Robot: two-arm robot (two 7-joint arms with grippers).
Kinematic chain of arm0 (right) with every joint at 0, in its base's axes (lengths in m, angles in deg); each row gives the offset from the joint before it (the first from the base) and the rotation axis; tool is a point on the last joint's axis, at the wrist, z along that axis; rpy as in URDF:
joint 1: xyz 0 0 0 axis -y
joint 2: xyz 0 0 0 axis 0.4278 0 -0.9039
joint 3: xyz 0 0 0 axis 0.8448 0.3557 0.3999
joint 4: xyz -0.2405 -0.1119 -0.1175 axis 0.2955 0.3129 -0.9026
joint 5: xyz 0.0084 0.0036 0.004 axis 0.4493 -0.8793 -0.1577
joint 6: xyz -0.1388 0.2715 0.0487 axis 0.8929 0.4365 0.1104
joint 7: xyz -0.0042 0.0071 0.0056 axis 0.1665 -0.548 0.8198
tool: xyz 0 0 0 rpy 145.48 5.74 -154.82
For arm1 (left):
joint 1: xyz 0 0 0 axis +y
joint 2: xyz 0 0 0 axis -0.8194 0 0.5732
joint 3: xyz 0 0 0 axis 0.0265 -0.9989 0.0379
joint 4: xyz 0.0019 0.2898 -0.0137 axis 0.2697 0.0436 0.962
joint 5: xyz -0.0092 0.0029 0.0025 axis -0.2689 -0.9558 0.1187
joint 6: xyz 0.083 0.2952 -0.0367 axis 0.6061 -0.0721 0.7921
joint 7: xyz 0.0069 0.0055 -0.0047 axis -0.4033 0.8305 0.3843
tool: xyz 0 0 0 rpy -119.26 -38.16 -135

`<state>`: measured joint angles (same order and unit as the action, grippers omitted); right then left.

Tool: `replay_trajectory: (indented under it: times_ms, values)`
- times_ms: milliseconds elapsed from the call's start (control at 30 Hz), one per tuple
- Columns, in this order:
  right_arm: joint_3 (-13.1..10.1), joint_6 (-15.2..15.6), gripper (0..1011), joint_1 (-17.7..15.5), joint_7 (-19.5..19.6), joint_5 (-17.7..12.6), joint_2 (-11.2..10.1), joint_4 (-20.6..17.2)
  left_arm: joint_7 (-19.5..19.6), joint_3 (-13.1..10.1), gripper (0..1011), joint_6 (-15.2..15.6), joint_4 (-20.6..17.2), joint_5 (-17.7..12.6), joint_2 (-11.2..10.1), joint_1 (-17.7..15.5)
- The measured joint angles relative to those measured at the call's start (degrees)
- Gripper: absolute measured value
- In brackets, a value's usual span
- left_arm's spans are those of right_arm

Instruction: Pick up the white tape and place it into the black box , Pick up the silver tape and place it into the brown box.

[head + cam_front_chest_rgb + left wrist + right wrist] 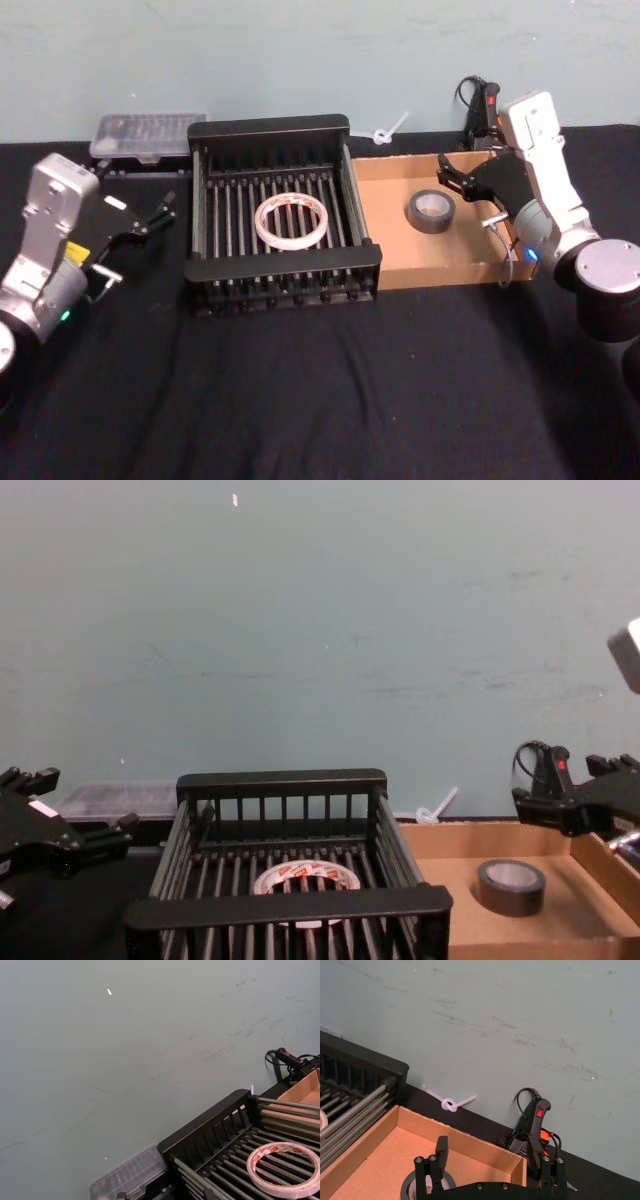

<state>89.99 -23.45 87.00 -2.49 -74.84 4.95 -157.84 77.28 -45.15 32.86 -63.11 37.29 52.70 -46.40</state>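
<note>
Since the white tape (291,220) lies flat in the black box (270,130) and the silver tape (430,210) in the brown box (440,268), you've nothing left to grasp; both rolls look light and stiff, best pinched across the rim. Left gripper (160,214) at nine o'clock of the crate and right gripper (462,172) at two o'clock of the grey roll stand spread, empty.

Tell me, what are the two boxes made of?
The black box looks like hard plastic: dark, a bit shiny, with metal rods for its sides and floor. The brown box looks like cardboard: dull tan, with thin folded walls and raw cut edges.
</note>
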Motion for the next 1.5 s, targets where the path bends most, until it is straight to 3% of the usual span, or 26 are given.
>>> replay_trajectory:
  times_ms: [233, 1500]
  values:
    - [-0.2, -0.2, 1002, 0.1, 0.2, 1.3, 0.5, 0.9, 0.0, 0.0, 1001, 0.0, 0.0, 0.0, 0.0, 0.0]
    - [-0.1, -0.2, 1002, 0.1, 0.1, 1.1, 0.4, 0.7, 0.0, 0.0, 1001, 0.0, 0.0, 0.0, 0.0, 0.0]
